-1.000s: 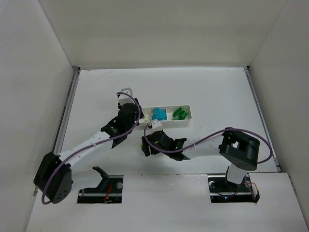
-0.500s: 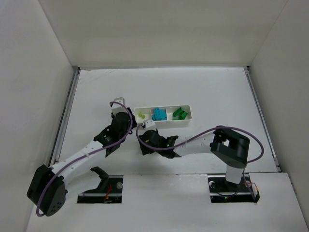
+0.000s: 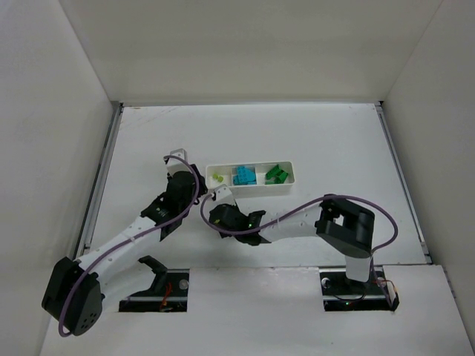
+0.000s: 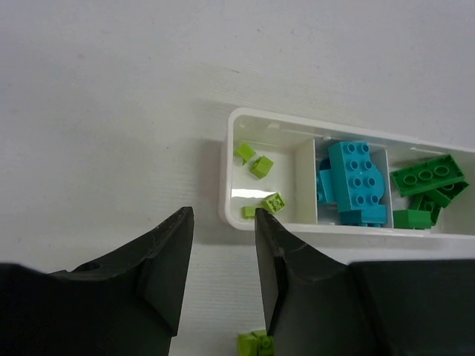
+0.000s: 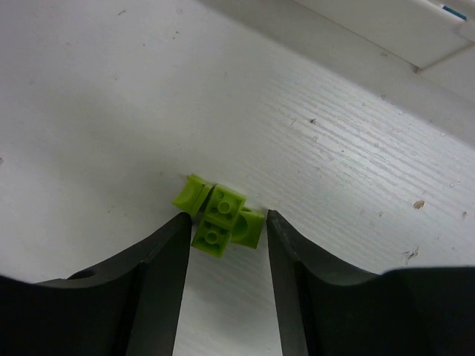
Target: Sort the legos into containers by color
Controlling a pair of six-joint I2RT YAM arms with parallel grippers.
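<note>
Right jaws narrower than before, unclenched, yellow-green legos (image 5: 220, 221) between their tips.

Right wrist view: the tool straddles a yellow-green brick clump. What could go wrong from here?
The yellow-green clump is several loose bricks touching; the right tool may pinch one and scatter the rest. The curved brick sits outside the jaws and could be left behind. The left tool hovers by the tray end where these belong, crowding the drop.

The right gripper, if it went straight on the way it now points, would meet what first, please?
The right gripper would most likely meet the yellow-green legos on the table just ahead, between its open jaws; depth is unclear.
</note>
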